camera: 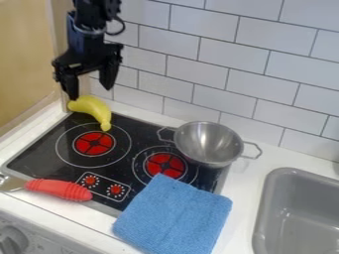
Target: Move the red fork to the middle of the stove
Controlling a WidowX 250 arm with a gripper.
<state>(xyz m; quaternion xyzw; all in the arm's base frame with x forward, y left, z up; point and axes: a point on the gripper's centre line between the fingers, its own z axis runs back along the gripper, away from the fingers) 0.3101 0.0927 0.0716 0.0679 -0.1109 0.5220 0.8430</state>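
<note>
Camera view: the red fork (59, 189) is yet to be grasped, so the empty, wide-open claw (90, 93) should be brought across the stove (36, 158) to it.

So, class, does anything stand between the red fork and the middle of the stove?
Nothing visible does: the way from the red fork to the middle of the stove is bare. The blue cloth lies farther right in the picture.

No txt legible, no nos. (AFAICT)
</note>
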